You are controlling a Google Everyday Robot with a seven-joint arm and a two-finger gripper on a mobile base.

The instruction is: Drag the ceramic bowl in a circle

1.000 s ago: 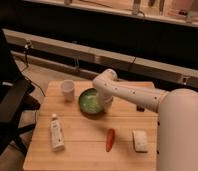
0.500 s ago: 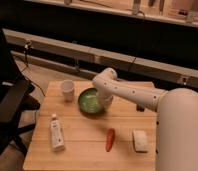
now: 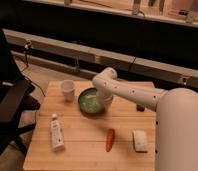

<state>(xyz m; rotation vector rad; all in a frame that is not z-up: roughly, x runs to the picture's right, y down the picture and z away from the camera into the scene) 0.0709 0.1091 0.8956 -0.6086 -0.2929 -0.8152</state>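
Observation:
The ceramic bowl (image 3: 90, 102), round, shallow and green with a paler green inside, sits on the wooden table (image 3: 87, 140) near the middle back. My white arm reaches in from the right and ends at the bowl's right rim, where my gripper (image 3: 105, 99) meets the bowl. The wrist hides the fingers. The small white cup (image 3: 67, 89) stands just left of the bowl, apart from it.
A white tube (image 3: 56, 132) lies at the front left. A red chili-like object (image 3: 110, 139) and a white block (image 3: 139, 140) lie at the front right. A black chair (image 3: 7, 107) stands left of the table. A dark counter runs behind.
The bowl and my gripper have stayed in about the same place. Nothing has moved.

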